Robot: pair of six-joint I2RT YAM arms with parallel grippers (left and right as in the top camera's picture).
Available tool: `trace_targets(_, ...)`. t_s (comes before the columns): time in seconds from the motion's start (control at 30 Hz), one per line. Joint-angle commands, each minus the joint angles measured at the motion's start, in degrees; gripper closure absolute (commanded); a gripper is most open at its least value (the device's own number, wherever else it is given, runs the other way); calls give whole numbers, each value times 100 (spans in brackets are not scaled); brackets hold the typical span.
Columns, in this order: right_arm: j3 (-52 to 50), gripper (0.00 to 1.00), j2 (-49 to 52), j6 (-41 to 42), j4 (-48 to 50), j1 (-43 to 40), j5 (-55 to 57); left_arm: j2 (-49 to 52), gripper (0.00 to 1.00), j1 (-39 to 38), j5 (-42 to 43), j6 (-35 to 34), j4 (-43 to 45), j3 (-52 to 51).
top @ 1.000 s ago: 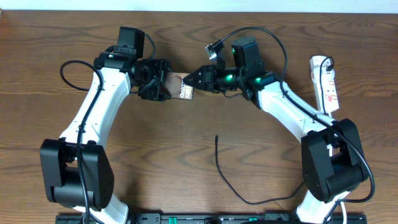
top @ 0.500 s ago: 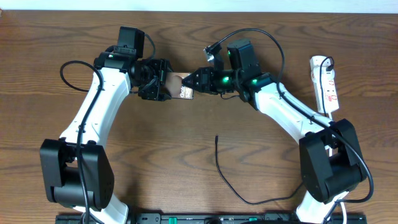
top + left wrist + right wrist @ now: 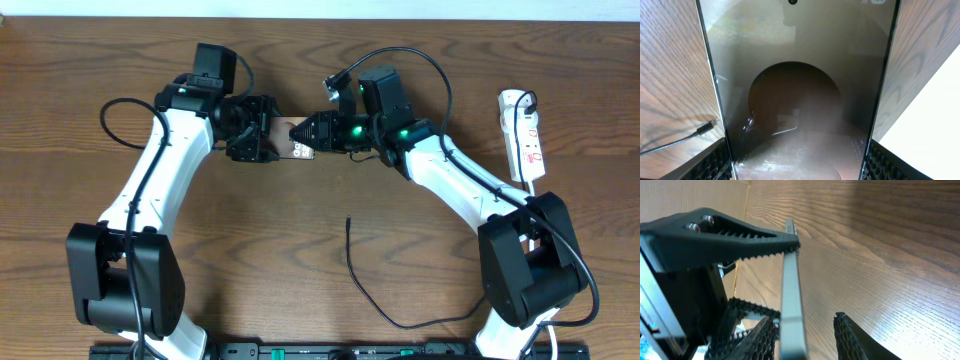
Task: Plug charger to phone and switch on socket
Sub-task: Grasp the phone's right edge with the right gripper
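Wooden table (image 3: 300, 230) inspected: at its far middle the phone (image 3: 296, 148) sat clamped across its long edges by the left gripper (image 3: 268, 140), the right gripper (image 3: 303, 131) part-open astride one end, one pad clear; judged thin, rigid, slippery, best held by its edges.

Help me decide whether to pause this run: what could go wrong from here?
1. The left claw grips the phone by its edges while the right claw straddles its thin end, one pad apart from it; an uneven squeeze may twist or drop it.
2. The charger lies loose on the table, away from both claws; its tip may be awkward to grasp.
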Motion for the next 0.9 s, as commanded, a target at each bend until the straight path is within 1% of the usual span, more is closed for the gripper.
trace_targets(0.0, 72, 63, 39, -94, -26, 61, 76, -201, 93, -94, 33, -101, 31, 192)
trace_targets(0.87, 72, 69, 39, -70, -90, 166, 221, -201, 93, -258, -4, -98, 114, 192)
